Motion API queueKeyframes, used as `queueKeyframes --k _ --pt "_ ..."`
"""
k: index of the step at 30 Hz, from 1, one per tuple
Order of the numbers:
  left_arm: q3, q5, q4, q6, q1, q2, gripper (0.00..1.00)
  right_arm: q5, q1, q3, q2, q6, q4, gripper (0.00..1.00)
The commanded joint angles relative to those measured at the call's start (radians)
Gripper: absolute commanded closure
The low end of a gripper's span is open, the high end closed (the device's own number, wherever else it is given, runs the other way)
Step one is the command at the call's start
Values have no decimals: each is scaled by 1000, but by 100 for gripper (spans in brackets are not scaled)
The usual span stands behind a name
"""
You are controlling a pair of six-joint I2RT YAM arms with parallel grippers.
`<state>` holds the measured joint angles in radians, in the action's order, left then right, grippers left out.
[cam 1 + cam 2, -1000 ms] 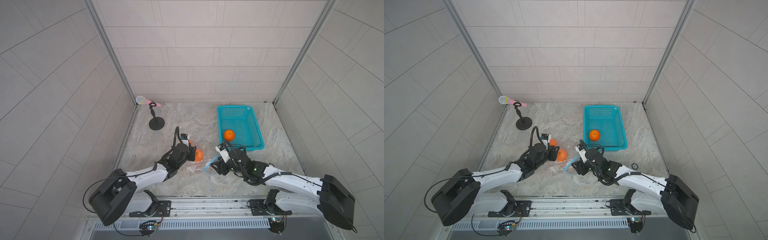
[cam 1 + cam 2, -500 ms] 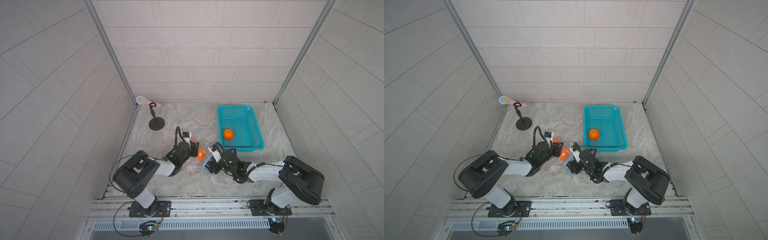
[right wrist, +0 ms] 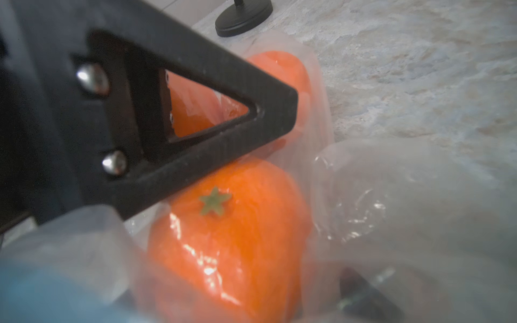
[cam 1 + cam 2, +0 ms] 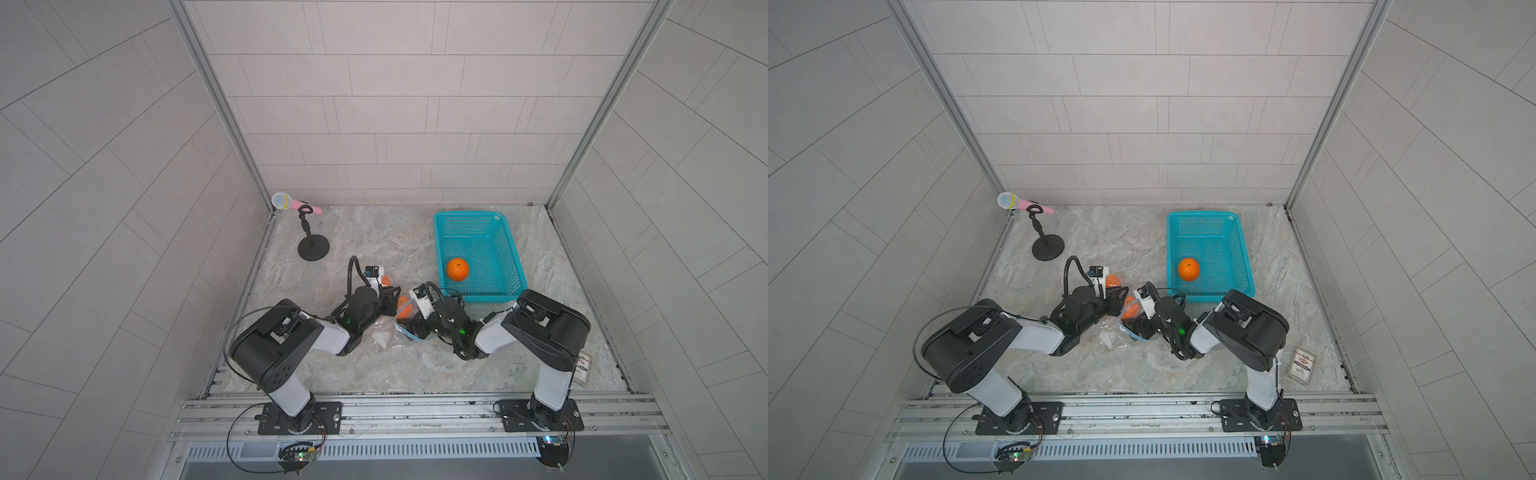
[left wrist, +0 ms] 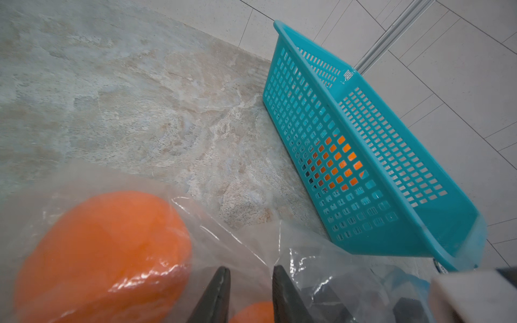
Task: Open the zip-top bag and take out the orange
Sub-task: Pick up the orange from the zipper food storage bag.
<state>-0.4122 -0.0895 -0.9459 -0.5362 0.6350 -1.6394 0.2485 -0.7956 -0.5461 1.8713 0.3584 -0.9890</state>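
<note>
Now | left pincer (image 5: 250,272) grip on zip-top bag (image 5: 253,237) unclear | right pincer (image 4: 409,322) apart

It was a robot lab booth: pale tiled walls (image 4: 395,104) enclosed a marbled desk (image 4: 374,245), with robot arms (image 4: 544,328) bolted to aluminium rails (image 4: 415,409) along the frame's bottom.

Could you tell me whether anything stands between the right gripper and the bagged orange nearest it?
Yes. In the right wrist view the clear zip-top bag seems to cover that orange, and one of the fingers of the left gripper crosses in front of it.
</note>
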Motion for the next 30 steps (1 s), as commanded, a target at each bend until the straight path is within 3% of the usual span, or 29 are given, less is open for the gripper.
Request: queueKeyframes --k 1,7,10,15,20,24,30 --pt "29 -58 131 -35 6 -57 68 4 -2 -31 45 -18 -136 1" --pt "18 -112 121 -62 10 -76 70 10 1 -73 95 -32 -196 2" --pt "25 -77 154 -51 6 -44 69 33 3 -69 52 -44 -137 15" --pt "32 5 284 -14 -3 85 65 64 7 -14 -90 -44 4 28" --pt "3 68 436 8 -4 183 64 97 7 43 -239 -23 168 29" --pt "-36 29 474 20 -4 149 64 111 7 70 -325 -20 279 28" --pt "-33 31 440 4 -3 96 64 70 21 170 -377 -2 230 28"
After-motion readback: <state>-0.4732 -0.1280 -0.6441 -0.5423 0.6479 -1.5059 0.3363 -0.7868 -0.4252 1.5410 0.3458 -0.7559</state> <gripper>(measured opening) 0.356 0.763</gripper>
